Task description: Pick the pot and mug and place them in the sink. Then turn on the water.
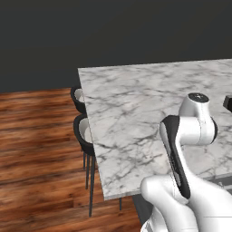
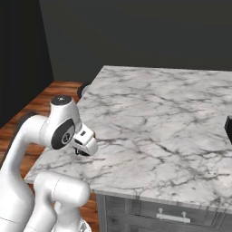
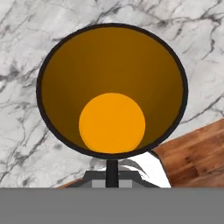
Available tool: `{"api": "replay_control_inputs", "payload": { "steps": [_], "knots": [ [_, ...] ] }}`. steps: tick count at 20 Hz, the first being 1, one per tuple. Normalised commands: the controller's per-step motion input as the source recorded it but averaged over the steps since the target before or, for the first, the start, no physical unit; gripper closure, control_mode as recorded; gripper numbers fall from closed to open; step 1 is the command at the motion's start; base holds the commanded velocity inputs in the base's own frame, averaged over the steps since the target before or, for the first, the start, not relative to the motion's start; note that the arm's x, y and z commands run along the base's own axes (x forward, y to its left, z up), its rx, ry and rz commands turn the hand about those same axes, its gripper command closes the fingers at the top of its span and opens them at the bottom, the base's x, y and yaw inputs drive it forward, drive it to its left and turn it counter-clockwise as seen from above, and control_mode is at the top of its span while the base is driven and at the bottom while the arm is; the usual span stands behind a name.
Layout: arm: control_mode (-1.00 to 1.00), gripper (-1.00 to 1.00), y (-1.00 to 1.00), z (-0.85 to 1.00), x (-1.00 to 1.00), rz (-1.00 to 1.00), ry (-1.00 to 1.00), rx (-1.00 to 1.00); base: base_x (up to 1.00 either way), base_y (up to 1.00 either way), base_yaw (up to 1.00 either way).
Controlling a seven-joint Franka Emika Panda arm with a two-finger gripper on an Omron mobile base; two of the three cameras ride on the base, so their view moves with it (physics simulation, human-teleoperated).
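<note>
The mug (image 3: 112, 89) is seen from straight above in the hand view: a black rim around an orange inside with a bright orange bottom. My gripper (image 3: 112, 174) is shut on its thin black handle, the dark fingertips on either side of it. The mug hangs over the near left corner of the marble counter (image 3: 26, 52), with wood floor (image 3: 197, 153) showing past the edge. In the right base view the gripper (image 2: 82, 151) points down just above that corner. The pot, the sink and the water are out of view.
Two dark stools (image 1: 82, 130) stand at the counter's (image 1: 131, 113) left side over wood floor (image 1: 36, 149). A drawer front with a handle (image 2: 170, 216) sits below the near edge. A dark object (image 2: 229, 128) is cut off at the right edge.
</note>
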Motion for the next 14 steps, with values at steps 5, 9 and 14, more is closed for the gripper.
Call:
{"api": "replay_control_inputs", "payload": {
  "steps": [5, 9, 14],
  "knots": [
    [-1.0, 1.0, 0.34, 0.42, -0.35, 0.27, 0.0, 0.0, 0.0, 0.0, 0.0],
    [-1.0, 1.0, 0.19, 0.63, -0.14, 0.29, 0.0, 0.0, 0.0, 0.0, 0.0],
    [-1.0, 1.0, 0.04, 0.71, -0.21, 0.24, 0.0, 0.0, 0.0, 0.0, 0.0]
  ]
}}
